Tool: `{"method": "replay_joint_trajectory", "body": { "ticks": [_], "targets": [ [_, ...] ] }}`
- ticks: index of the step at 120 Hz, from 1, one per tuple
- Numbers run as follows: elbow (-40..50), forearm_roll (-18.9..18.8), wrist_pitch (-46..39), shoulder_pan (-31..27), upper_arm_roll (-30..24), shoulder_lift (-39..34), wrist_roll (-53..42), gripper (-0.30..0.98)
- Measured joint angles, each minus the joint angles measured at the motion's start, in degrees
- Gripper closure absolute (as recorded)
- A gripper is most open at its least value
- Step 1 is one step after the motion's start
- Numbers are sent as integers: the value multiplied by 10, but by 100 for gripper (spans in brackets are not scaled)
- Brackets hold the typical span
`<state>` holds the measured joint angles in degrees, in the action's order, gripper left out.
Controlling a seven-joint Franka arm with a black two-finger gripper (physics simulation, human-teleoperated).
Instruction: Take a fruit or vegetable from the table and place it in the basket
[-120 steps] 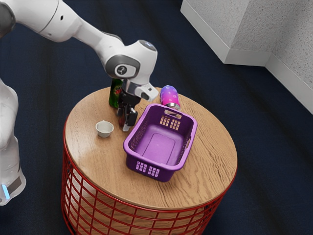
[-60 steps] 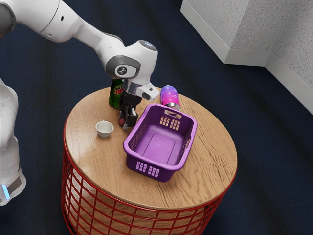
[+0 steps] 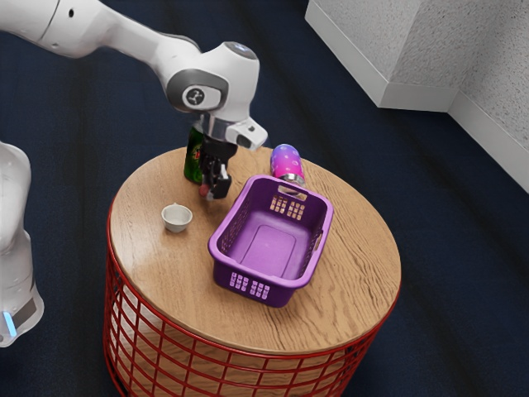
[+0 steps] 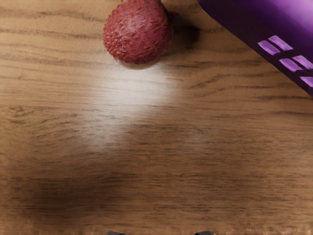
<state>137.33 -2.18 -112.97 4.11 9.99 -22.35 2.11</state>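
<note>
Lychee (image 4: 138, 32), one: on the round wooden table (image 3: 355, 256), inward of the rim, beside the basket; ungrasped. Purple laundry basket (image 3: 269, 248): upright, awaiting the fruit. White cup (image 3: 176, 218): nearer the table's rim. Our gripper (image 3: 213, 192): above the tabletop, fingers parted, nothing between them. Green soda container (image 3: 195, 157), pink-and-purple can (image 3: 286, 163): toward the far rim. We judge grasp, lift, carry and release all outstanding.

An office or lounge is suggested, though not settled, by the dark blue, carpet-like floor (image 3: 463, 281) spread around the round wooden desk (image 3: 355, 240), its red wire base (image 3: 165, 327), and the speckled grey wall (image 3: 359, 41) with pale skirting (image 3: 417, 98) beyond the desk
</note>
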Motion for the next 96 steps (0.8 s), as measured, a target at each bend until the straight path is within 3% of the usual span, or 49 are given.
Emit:
{"method": "replay_joint_trajectory", "body": {
  "ticks": [24, 41, 56, 85, 96],
  "targets": [
    [-141, -10, 76, 3, -84, 18, 23, 53],
    [-243, -19, 131, 3, -136, 94, 40, 53],
    [-292, -19, 157, 3, -148, 167, 51, 54],
    [-321, -19, 175, 1, -158, 202, 67, 53],
    [-325, -18, 177, 5, -160, 208, 71, 30]
  ]
}}
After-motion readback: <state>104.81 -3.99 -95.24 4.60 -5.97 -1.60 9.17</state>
